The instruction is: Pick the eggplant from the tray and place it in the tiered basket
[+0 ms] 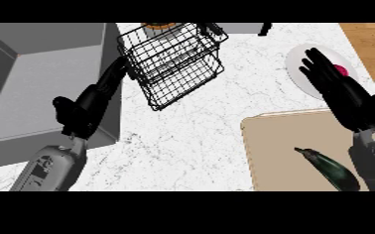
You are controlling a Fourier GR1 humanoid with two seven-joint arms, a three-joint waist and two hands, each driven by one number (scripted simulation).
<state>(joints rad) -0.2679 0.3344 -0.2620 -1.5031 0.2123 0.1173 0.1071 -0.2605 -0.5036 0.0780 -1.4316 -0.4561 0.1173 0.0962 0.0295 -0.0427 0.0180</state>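
Note:
A dark purple eggplant with a green stem lies on the beige tray at the lower right. My right hand hovers above the tray's far edge, fingers straight and open, holding nothing, a hand's length beyond the eggplant. The black wire tiered basket stands at the upper middle of the counter. My left hand rests open at the basket's left side, its fingers reaching toward the wire frame.
A white plate with a red item lies under my right hand at the upper right. A grey sink basin fills the left. An orange object sits behind the basket. White marble counter lies between basket and tray.

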